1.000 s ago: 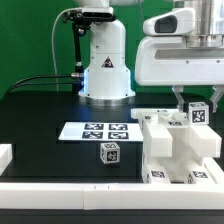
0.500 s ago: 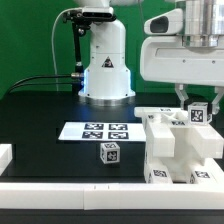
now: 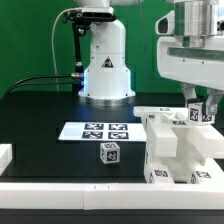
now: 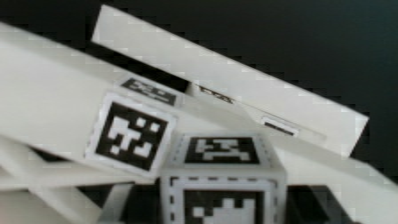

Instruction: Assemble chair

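1. The chair [image 3: 172,150] is seen as a chunky white block of slabs and bars at the exterior view's right, standing on the black table [image 3: 40,115] near its front edge. It appears only partly built.
2. The step in hand is judged to be work on the small tagged cube between the jaws, set against the chair. It is gripped, but whether it is being seated cannot be told.
3. The gripper [image 3: 202,102] is held directly above the cube, pointing straight down, with its jaws set to either side of the cube.
4. The opening is about as wide as the cube, but what share of the full span that is cannot be made out. The cube is clamped between the jaws.
5. In the wrist view tagged white faces of the chair and the cube are seen, very close and blurred, and the dark jaws are visible at the bottom, on either side of the cube.
6. The next move is judged to call for careful release of the cube, so that nothing is knocked askew.
7. The marker board [image 3: 95,130] and another small tagged cube [image 3: 108,152] lie well apart from the gripper and are not touched.
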### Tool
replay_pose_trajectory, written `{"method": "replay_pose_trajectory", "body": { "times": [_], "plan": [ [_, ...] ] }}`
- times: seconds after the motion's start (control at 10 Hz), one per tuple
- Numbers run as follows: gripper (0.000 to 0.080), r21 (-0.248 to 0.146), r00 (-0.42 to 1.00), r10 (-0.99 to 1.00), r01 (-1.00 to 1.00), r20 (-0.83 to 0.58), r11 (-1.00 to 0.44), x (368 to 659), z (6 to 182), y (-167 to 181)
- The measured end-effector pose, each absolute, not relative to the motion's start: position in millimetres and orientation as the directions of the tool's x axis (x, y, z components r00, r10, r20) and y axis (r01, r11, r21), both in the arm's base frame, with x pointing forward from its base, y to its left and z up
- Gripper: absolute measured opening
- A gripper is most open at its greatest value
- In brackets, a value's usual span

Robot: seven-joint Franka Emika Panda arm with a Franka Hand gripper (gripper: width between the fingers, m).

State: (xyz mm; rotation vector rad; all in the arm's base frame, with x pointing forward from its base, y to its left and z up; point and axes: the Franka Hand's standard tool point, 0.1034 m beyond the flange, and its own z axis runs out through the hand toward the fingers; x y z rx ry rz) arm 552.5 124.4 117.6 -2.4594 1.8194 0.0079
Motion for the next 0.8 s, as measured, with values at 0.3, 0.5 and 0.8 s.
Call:
{"method": "replay_pose_trajectory", "body": {
  "times": [0.3,0.5,0.8],
  "plan": [
    [0.0284,-0.026,-0.071,-0.989,-0.997,-0.126,0.075,552.4,116.6,124.0],
    [0.0284,-0.008,-0.223,-0.965,-0.974,-0.136,0.226,552.5,116.8,126.0],
    [0.0503,-0.014,-0.169,-0.976,-0.985,-0.136,0.173,552.0,116.4,126.6]
  ]
}}
